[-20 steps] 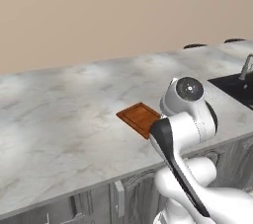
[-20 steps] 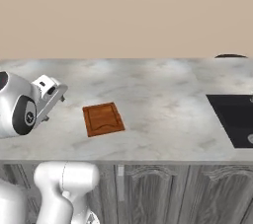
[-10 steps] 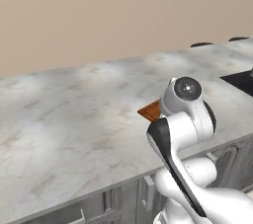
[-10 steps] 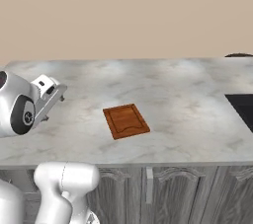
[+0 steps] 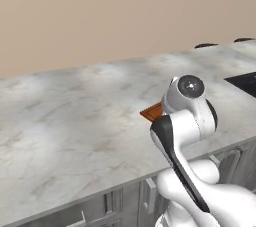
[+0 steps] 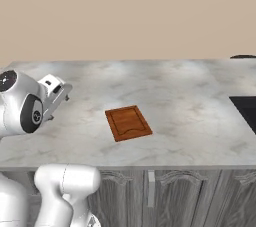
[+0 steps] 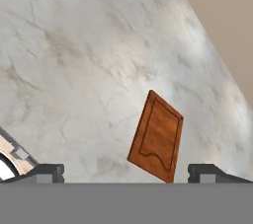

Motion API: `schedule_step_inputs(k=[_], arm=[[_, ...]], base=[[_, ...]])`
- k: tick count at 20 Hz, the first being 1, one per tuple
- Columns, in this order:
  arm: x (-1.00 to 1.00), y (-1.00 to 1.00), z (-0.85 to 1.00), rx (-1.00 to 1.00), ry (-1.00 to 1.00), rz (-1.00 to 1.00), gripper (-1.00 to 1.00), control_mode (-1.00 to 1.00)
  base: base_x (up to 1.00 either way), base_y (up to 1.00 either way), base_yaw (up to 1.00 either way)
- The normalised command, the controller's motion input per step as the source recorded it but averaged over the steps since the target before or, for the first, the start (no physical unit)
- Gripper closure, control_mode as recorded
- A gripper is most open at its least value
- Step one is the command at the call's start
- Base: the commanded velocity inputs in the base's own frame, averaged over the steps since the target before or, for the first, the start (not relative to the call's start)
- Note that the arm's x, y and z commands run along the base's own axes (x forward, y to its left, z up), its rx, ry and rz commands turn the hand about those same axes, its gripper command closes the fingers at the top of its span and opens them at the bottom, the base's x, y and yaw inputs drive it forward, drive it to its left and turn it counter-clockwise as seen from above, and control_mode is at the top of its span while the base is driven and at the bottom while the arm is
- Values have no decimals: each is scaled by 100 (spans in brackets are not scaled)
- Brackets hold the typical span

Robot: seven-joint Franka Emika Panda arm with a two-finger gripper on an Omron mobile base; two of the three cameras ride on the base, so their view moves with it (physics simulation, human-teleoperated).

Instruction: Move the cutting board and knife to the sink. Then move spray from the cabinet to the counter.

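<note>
While gripper (image 7: 126,171) hangs with fingers spread, holding nothing | cutting board (image 6: 128,123) flat near counter (image 6: 190,96) front edge | sink (image 6: 247,111) toward right end

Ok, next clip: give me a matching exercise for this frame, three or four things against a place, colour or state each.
Things:
1. cutting board
2. sink
3. end effector
4. counter

Descriptions:
A. dark basin at the right edge
B. grey-white veined marble
C. open, holding nothing
D. reddish-brown, lying flat near the front edge

Pairs: 1-D, 2-A, 3-C, 4-B
</note>
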Motion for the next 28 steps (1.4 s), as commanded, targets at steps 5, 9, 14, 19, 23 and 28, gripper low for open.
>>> schedule_step_inputs(k=[5,9,14,19,23,28], arm=[[59,-34,0,3,4,11,-100,-100],[68,-54,0,7,4,14,-100,-100],[95,-11,-5,0,17,4,-100,-100],[87,8,-11,2,25,-11,-100,-100],[46,27,-19,18,17,-32,-100,-100],[6,21,-29,29,6,-35,-100,-100]], base=[[0,0,0],[0,0,0],[0,0,0],[0,0,0],[0,0,0],[0,0,0]])
